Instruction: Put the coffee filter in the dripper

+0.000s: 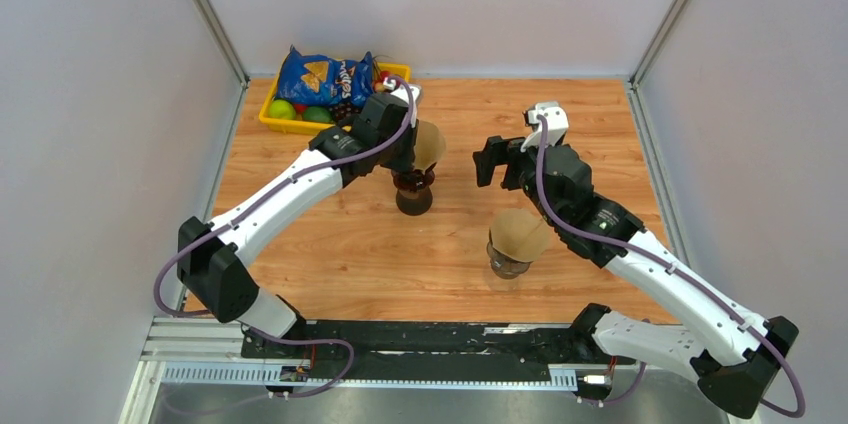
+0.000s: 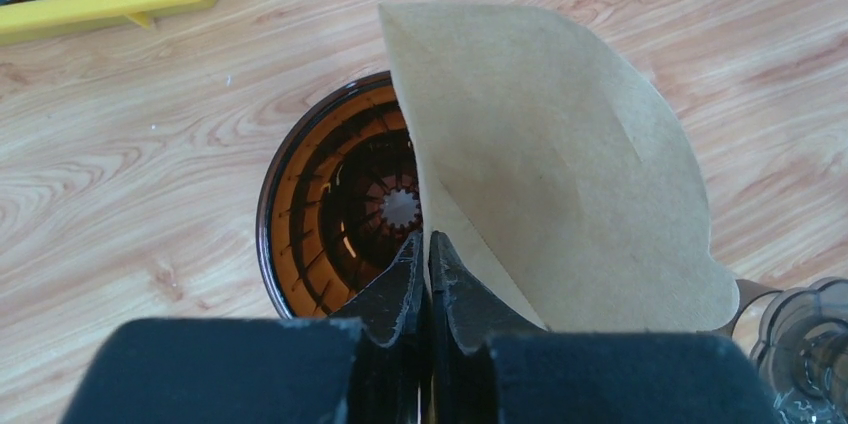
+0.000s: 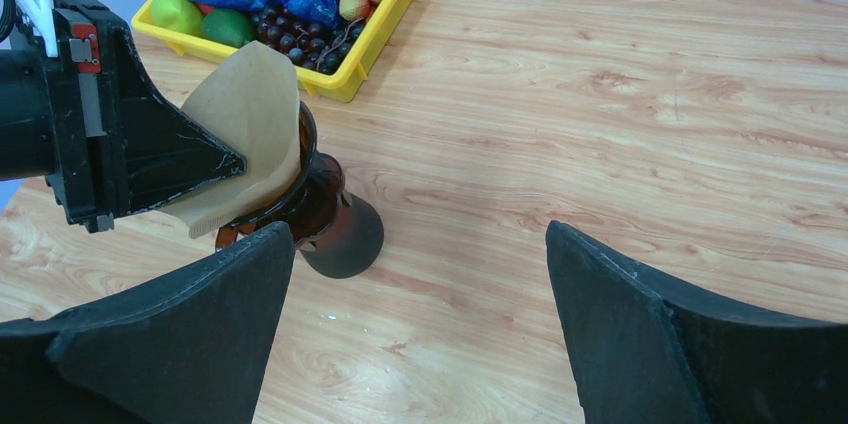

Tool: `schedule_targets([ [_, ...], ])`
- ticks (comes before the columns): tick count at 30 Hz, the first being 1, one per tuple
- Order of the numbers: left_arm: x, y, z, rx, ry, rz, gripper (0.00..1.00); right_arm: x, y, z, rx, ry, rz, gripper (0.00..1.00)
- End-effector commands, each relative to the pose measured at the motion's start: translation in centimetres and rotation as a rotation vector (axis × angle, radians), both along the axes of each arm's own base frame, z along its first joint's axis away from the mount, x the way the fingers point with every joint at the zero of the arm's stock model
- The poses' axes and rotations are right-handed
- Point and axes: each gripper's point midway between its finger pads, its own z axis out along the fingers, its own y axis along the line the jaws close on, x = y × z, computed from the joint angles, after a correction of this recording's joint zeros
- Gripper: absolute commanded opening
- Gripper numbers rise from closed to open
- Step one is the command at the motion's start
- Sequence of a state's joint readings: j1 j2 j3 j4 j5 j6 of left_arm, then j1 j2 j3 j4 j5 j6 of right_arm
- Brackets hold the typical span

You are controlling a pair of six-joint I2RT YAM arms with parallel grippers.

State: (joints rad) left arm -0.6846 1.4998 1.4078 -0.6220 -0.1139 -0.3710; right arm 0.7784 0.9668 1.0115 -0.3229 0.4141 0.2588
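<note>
My left gripper [image 2: 428, 244] is shut on the edge of a brown paper coffee filter [image 2: 550, 164] and holds it over the right rim of the amber dripper [image 2: 330, 204]. The filter's tip reaches down into the dripper. In the top view the left gripper [image 1: 408, 149], filter [image 1: 431, 142] and dripper [image 1: 414, 190] sit mid-table. The right wrist view shows the filter [image 3: 250, 114] tilted in the dripper [image 3: 325, 214]. My right gripper [image 3: 420, 254] is open and empty, to the right of the dripper, also seen from above [image 1: 487, 162].
A glass cup with paper filters [image 1: 515, 239] stands at the front centre, and shows at the lower right of the left wrist view [image 2: 805, 344]. A yellow tray [image 1: 275, 126] with a chip bag [image 1: 320, 79] and fruit is at the back left.
</note>
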Motion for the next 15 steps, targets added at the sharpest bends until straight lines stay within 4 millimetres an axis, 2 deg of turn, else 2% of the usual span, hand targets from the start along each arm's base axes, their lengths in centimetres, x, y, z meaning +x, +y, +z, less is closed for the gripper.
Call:
schedule_targets([
  [1, 0.8, -0.5, 1.9, -0.01, -0.029, -0.015, 0.1, 0.6, 0.0, 0.7, 0.007, -0.03, -0.009, 1.0],
  [4, 0.9, -0.7, 2.3, -0.017, -0.03, -0.017, 0.16, 0.6, 0.0, 0.6, 0.008, -0.028, -0.01, 1.0],
  [9, 0.8, -0.8, 3.0, -0.028, -0.04, -0.021, 0.33, 0.6, -0.1, 0.6, 0.009, -0.028, -0.011, 1.0],
  [15, 0.7, -0.5, 3.4, -0.03, -0.045, -0.014, 0.46, 0.6, -0.1, 0.6, 0.009, -0.028, -0.011, 1.0],
])
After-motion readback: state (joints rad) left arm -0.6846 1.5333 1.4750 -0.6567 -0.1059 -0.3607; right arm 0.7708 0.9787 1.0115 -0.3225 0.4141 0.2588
